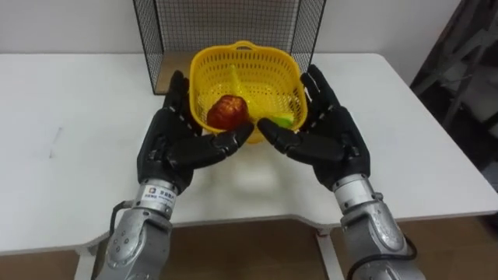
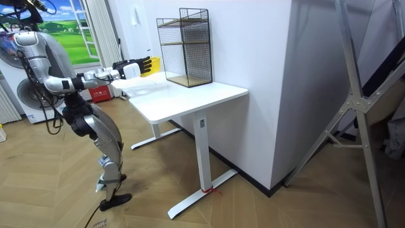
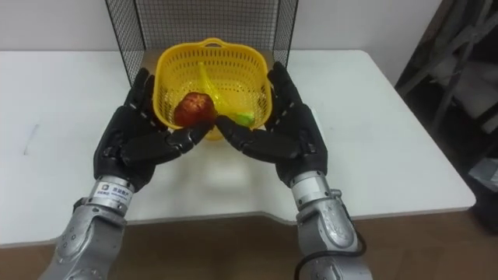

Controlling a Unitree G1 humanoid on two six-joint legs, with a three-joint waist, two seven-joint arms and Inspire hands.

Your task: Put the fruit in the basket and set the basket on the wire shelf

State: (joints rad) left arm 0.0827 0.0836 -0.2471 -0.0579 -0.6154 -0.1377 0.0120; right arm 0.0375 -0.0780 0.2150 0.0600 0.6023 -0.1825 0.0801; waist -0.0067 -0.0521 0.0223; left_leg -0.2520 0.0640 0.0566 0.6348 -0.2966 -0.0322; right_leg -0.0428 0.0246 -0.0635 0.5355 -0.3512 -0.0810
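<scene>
While flat-fingered, hands (image 1: pixel 175 140) (image 1: pixel 331 136) against basket (image 1: pixel 245 48).

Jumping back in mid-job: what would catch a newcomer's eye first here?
The bright yellow plastic basket at the centre, holding a red apple and a green fruit. The black left robot hand and right robot hand flank its sides with straight fingers, over the white table. Just behind stands the black wire shelf.

Yellow perforated plastic basket (image 1: pixel 247 74) upright, just before the black wire shelf (image 1: pixel 229 23), holding a round red apple (image 1: pixel 227 112) beside a small green fruit (image 1: pixel 282 120)
</scene>
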